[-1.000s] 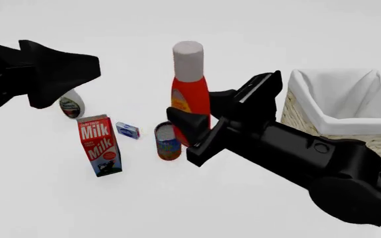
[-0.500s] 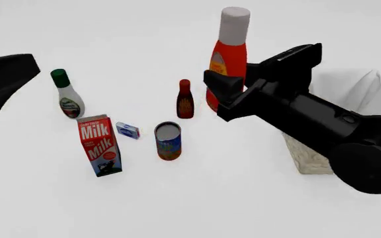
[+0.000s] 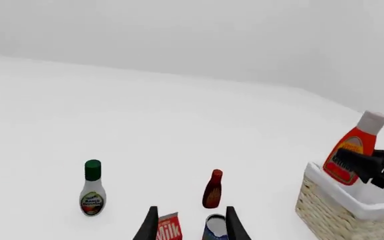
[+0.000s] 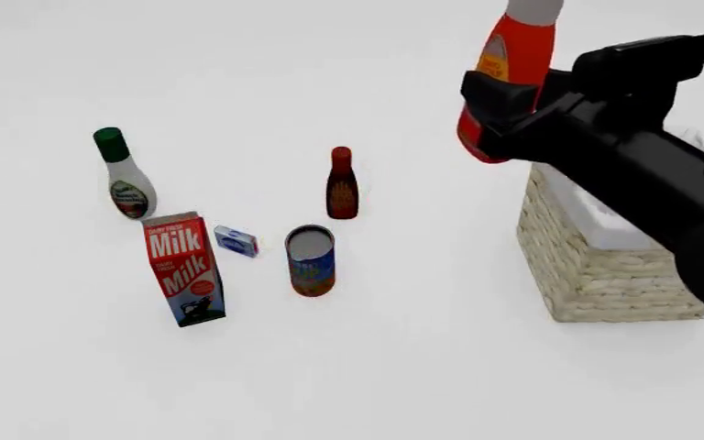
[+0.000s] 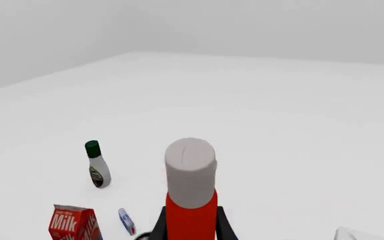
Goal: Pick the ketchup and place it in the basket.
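Pick is done, place is not. Right claw [image 4: 499,115] is clamped on the ketchup [image 4: 508,78], fingers either side of the red body. In the front view the bottle is at upper right of frame, lifted clear of the desk [image 4: 365,367], tilted a little, cap cut off by the top edge.

Basket [image 4: 597,266] sits at right of frame, partly hidden behind the right arm. In the front view the bottle reads as just off the basket's left rim. In the left wrist view its base overlaps the near rim, with the white lining showing below it. My read: at the rim or just crossing it, high, not yet inside. Exact overlap is hard to call from these angles.

Left claw [image 3: 190,225]: only 2 finger tips show at the bottom of its own view, spread apart with nothing between them, so it is parted and empty. It is out of frame in the front view.

Left to do, by my judgement:
- carry the bottle over the basket's middle
- lower it in
- release and back the arm out

Clutter is all at left and centre of frame, well apart from the basket: milk [image 4: 184,268], can [image 4: 311,260], small dark bottle [image 4: 341,183], green-cap bottle [image 4: 124,174], small blue box [image 4: 236,242]. None is near the carry path.
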Robot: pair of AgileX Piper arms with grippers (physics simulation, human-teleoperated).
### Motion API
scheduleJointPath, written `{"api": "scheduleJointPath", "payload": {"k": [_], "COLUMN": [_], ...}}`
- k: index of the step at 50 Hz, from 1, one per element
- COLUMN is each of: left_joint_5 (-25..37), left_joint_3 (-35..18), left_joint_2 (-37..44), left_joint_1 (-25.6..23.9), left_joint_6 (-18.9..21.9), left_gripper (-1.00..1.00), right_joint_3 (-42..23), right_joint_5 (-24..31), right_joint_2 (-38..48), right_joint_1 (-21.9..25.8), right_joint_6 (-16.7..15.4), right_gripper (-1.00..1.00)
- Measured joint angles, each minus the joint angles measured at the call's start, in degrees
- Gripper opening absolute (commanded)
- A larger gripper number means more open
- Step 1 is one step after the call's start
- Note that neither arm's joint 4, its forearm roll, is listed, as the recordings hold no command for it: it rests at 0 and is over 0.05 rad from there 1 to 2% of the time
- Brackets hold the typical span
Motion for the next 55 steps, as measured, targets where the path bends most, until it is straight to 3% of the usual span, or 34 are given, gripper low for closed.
{"api": "scheduleJointPath", "payload": {"k": [17, 30, 55], "left_joint_5": [-6.2, -11.1, -16.9], "left_joint_3": [13.9, 23.2, 32.9], "left_joint_2": [-11.4, -15.4, -16.6], "left_joint_1": [6.2, 11.1, 15.5], "left_joint_6": [-0.3, -0.3, 0.4], "left_gripper": [1.00, 1.00, 1.00], "right_joint_3": [-0.3, -0.1, 0.8], "right_joint_5": [0.1, -0.1, -0.7], "right_joint_2": [-1.7, -2.6, -2.5], "right_joint_1": [-8.0, -14.1, -23.8], "right_joint_6": [0.7, 1.0, 1.4], "right_gripper": [-1.00, -1.00, -1.00]}}
